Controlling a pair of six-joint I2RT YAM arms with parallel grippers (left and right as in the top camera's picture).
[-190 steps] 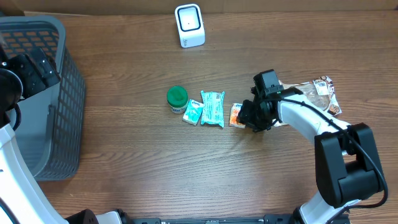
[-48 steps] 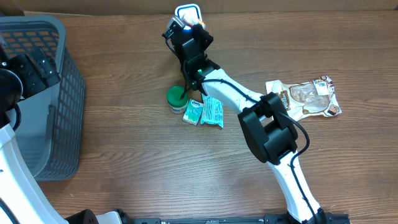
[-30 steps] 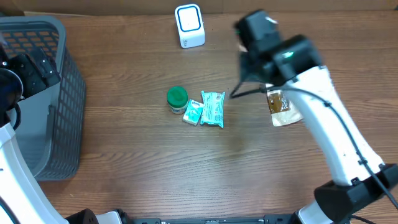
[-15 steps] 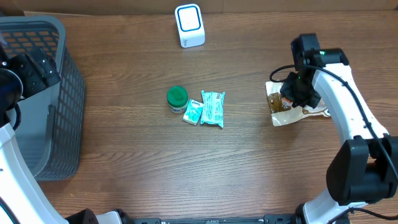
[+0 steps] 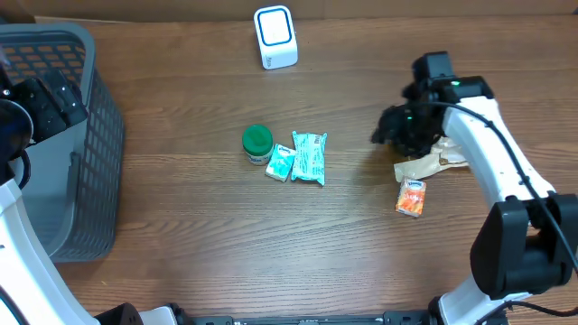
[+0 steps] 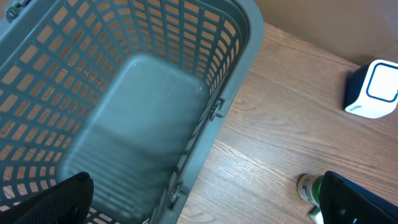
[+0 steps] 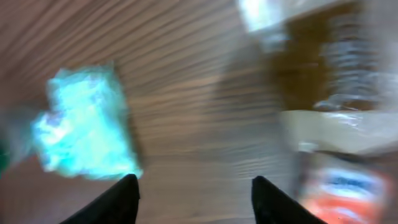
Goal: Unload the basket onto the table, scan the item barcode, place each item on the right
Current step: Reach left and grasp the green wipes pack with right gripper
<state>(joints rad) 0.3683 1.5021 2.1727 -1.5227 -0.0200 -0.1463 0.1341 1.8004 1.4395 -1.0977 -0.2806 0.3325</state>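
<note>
Orange packet [image 5: 411, 197] loose on counter [image 5: 181, 226]. Right fingers [image 7: 118, 202] apart, empty; left fingers [image 6: 50, 199] wide apart. Next: pinch teal packet [image 5: 309, 158] by edge, barcode facing scanner [image 5: 275, 37].

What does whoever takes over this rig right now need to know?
Left gripper: open, empty, over the grey plastic basket.
Right gripper: open, empty, above the wooden table beside the crinkled clear snack bag.
Small orange packet: lying free beside that bag, on its near side. It has been taken from the row to the white scanner and set down.
Left to do: green-lidded jar and two teal packets, in a row mid-table; likely the snack bag too.
</note>
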